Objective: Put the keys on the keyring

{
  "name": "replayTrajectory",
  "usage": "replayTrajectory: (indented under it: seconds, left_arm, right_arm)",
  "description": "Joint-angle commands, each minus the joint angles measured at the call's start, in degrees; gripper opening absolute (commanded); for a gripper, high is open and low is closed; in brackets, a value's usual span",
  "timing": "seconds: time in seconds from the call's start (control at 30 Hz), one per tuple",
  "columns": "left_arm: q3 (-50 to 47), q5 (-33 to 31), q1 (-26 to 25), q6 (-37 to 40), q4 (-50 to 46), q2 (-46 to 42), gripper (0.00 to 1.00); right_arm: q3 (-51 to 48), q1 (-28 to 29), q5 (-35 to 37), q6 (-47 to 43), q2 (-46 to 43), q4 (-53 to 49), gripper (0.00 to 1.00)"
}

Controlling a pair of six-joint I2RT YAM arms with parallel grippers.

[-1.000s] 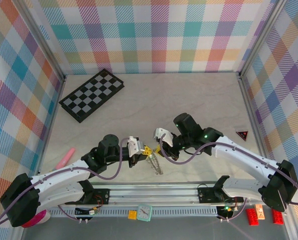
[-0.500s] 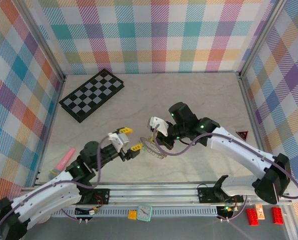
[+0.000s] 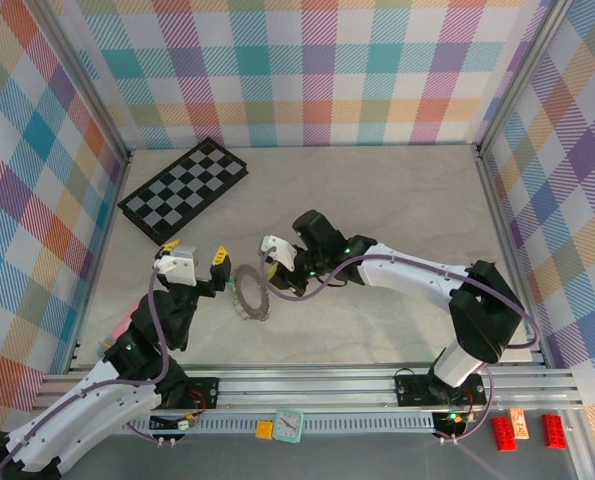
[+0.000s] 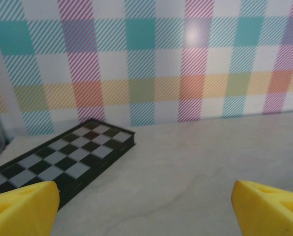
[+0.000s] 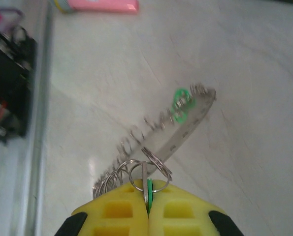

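In the top view the left gripper (image 3: 195,253) sat left of centre, its yellow fingertips (image 3: 220,257) spread wide with nothing between them; in the left wrist view those tips occupied the two lower corners, with bare table (image 4: 195,167) between them, the chessboard (image 4: 62,157) at middle left and the plaid wall (image 4: 146,59) across the top. The right gripper (image 3: 267,264) reached in from the right to the centre of the top view and was clamped on the keyring (image 3: 249,292); the ring hung tilted just below and left of it, seen as a narrow oval, near the left gripper's inner tip but apart from it; whether its lower rim touched the table could not be told. In the right wrist view the yellow pads (image 5: 116,216) were pressed together at bottom centre on the ring's near rim; the ring ran up and to the right as a slanted band with a jagged edge; small silver split rings (image 5: 146,169) bunched just above the pads. Of the keys (image 5: 180,105), one green loop sat on the rim near its far end at upper right; a green sliver beside a thin silver blade was pinched between the pads; their shapes were too small to make out. A pink object (image 5: 99,5) lay at the top edge.
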Motion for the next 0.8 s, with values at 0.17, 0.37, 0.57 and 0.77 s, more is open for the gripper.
replayTrajectory:
  seconds: [0.17,0.37,0.57,0.77]
  left_arm:
    - [-2.1,-2.2,7.9,-8.1,3.7,11.7,0.92]
    - [-2.0,0.8,14.2,-7.1,7.4,21.8,0.94]
    - [-2.5,2.8,19.3,-4.3,14.5,30.1,0.95]
    - [-4.1,4.1,25.0,-2.6,26.4,39.6,0.95]
  right_arm:
    - [-7.4,-2.4,17.9,-13.4,-1.9,-12.3,0.0]
    - [-12.0,-2.7,26.1,-15.3,-0.8,-11.4,0.2]
    - [-15.2,-7.0,23.6,-14.3,-4.7,-9.6,0.43]
    - [-29.6,-21.0,15.3,0.9,-24.8,16.5,0.67]
